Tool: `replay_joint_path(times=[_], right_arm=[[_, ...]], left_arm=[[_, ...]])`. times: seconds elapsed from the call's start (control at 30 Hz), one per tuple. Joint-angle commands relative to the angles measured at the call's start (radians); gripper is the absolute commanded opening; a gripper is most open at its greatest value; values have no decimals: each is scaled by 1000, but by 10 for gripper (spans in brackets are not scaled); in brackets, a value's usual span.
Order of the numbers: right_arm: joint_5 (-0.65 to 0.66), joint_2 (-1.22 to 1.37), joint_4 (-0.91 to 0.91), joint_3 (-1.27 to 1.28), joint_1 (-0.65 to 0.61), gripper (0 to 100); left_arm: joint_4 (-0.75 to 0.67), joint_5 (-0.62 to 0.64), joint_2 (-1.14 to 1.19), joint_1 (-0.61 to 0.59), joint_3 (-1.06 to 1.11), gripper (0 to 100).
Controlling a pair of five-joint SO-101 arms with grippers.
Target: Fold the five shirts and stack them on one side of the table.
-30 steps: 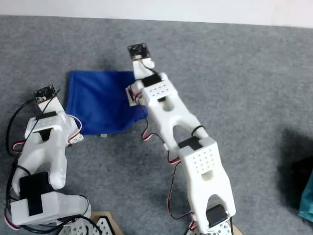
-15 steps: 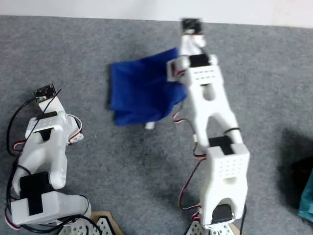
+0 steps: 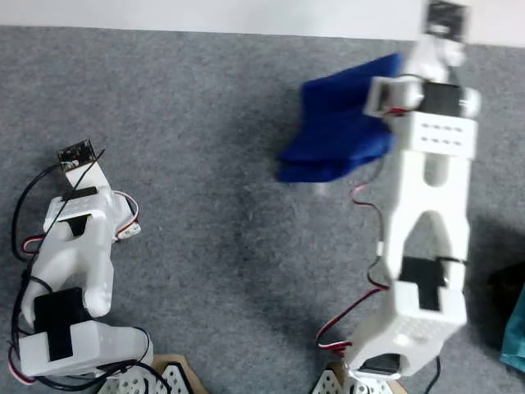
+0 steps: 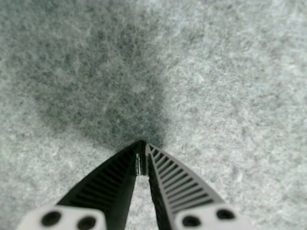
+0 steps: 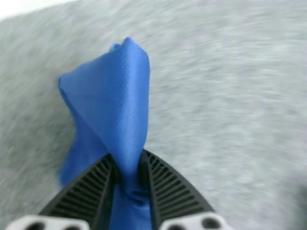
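Item: 1 blue shirt (image 3: 340, 131), bunched, clamped in right pincer (image 5: 127, 175), now near the bench's (image 3: 205, 246) far right corner; carried there from left of centre. Left pincer (image 4: 142, 160): closed, empty, near left edge. Reading: transfer toward stacking side underway.

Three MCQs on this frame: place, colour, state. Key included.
1. In the high view, the folded blue fabric shirt is:
A) beside the left arm
B) at the far right part of the grey carpeted table
C) at the near edge

2. The cloth at the table's right edge is:
A) red
B) teal
C) yellow

3. The left gripper is:
A) open
B) shut on the shirt
C) shut, empty

Key: B, the right gripper holds it there; B, teal shows at that edge; C, its fingers meet over bare carpet.
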Motion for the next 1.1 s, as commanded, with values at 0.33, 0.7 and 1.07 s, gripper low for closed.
replay_joint_path(times=[0.33,0.7,1.07], right_arm=[[66,-148,13,-48,407,8],[74,-151,-67,-85,713,8],[66,-153,110,-285,961,8]], left_arm=[[-32,-9,-16,30,-2,6],[-32,-9,-16,31,-2,6],[-29,-9,-16,31,-2,6]])
